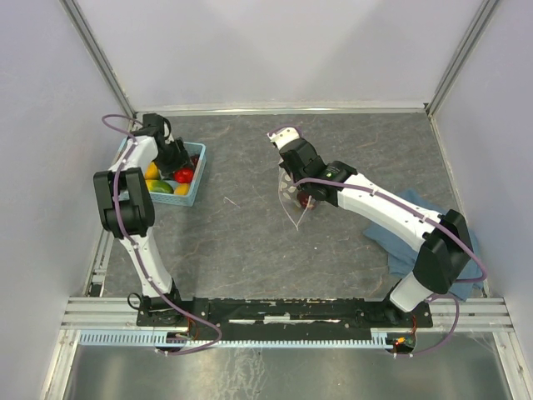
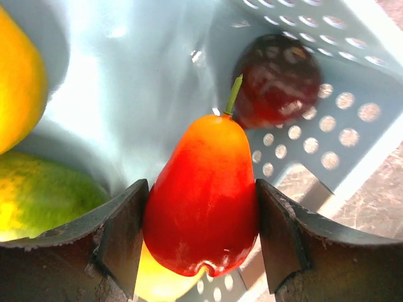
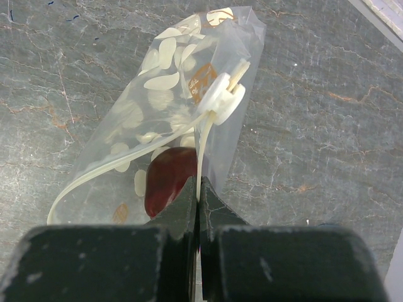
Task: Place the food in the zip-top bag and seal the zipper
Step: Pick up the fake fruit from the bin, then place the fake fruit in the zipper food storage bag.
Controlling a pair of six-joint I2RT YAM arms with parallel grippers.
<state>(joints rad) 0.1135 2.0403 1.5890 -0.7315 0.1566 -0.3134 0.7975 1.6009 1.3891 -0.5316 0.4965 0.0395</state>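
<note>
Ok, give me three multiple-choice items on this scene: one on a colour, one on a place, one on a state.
1. The glossy toy inside the clear white-spotted plastic bag is: A yellow; B green; C dark red.
2. The red-orange pear-shaped toy fruit sits: A in the light-blue perforated plastic basket; B in the bag; C on a plate.
3. The right pincer is: A wide open; B shut on the bag's thin pale zipper strip; C shut on a spoon.
Answers: C, a dark red shape shows through the plastic. A, perforated blue walls surround it and the left pincer grips its sides. B, its jaws meet with the strip between them.
</note>
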